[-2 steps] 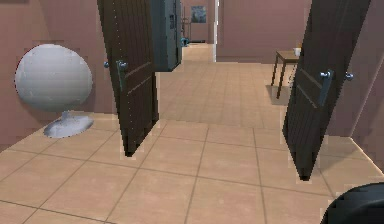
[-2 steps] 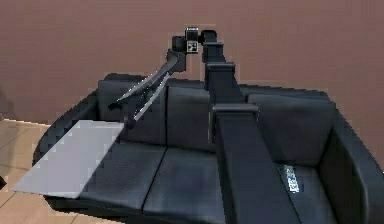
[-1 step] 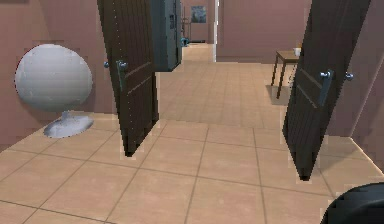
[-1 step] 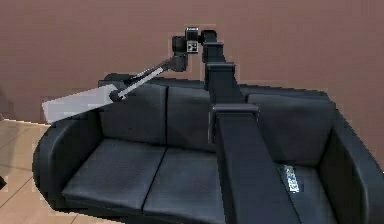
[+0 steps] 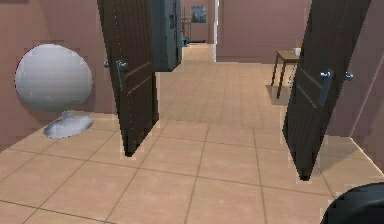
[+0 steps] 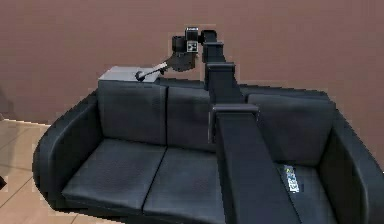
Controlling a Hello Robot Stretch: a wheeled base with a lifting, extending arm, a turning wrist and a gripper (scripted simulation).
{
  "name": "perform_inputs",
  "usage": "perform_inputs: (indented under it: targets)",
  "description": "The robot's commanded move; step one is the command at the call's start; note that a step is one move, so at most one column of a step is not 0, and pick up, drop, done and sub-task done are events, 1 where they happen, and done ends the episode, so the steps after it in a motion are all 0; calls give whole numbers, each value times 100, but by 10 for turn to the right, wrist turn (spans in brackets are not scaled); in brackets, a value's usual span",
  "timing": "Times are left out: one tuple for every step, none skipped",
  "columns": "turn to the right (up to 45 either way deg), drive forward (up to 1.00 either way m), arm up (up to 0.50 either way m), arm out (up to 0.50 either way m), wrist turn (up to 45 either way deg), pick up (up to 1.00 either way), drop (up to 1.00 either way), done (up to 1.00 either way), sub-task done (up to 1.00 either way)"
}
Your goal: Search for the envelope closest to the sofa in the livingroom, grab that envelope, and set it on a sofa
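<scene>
**Forward view.** The camera is looking across a tiled floor toward two dark doors, one on the left and one on the right. Both are standing ajar, leaving a passage between them. A white egg-shaped chair is sitting on its foot at the left, against the wall. Beyond the doors, a small wooden table is standing at the right and a blue-grey cabinet at the left. A dark rounded form is cutting into the lower right corner, probably one end of the sofa beside the robot.

**Arm side view.** The robot is standing alongside a black sofa, which is backing against a brown wall. The arm is reaching out over the seat, raised to about the top of the backrest, presumably so that it clears the cushions. The gripper is pointing toward the view's left, with its fingers lying in front of a grey slab that is rising behind the backrest. With that surface behind the fingertips, it cannot be told whether they are holding anything or how they are set. A pale flat strip with dark marks is lying on the right-hand seat cushion, just beside the arm. It may be the envelope, in which case it is already resting on the sofa, but its shape is too unclear to say.
</scene>
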Motion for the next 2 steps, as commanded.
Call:
perform_inputs:
  targets:
    - [0, 0, 0, 0, 360, 0, 0, 0, 0]
    - [0, 0, -44, 0, 0, 0, 0, 0, 0]
